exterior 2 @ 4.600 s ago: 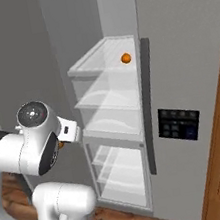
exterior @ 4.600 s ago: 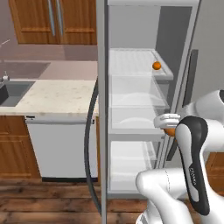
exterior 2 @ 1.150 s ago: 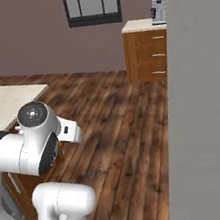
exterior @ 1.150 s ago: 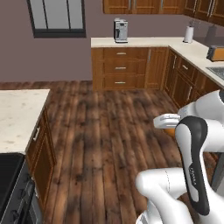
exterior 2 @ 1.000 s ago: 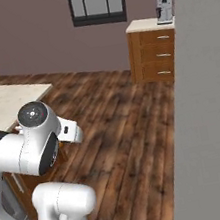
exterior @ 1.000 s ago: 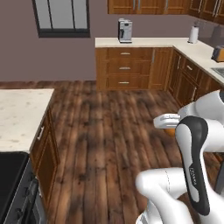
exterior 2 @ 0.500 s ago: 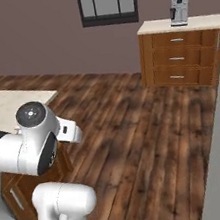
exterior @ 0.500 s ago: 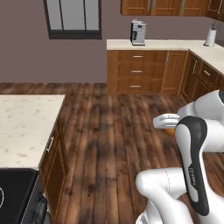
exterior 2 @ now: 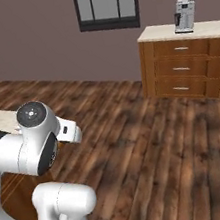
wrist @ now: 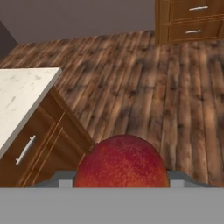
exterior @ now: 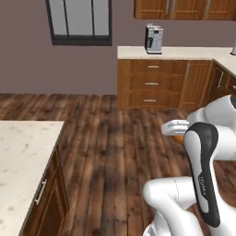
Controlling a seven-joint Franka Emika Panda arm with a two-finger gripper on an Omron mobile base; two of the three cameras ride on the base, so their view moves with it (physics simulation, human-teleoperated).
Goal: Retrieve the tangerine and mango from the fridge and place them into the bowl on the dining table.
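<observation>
The hand view shows a red-orange mango (wrist: 122,162) held in the gripper (wrist: 122,181), jaws spread wide around it; its long axis runs across that view. From the left base view a speckled kitchen counter (exterior: 23,156) corner lies left of the arm.

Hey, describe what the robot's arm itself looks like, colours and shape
The arm is glossy white with rounded, tube-like links. A dark grey band runs along one link, with small pale lettering on it. In the right base view a round dark grey joint cap has a small centre dot.
</observation>
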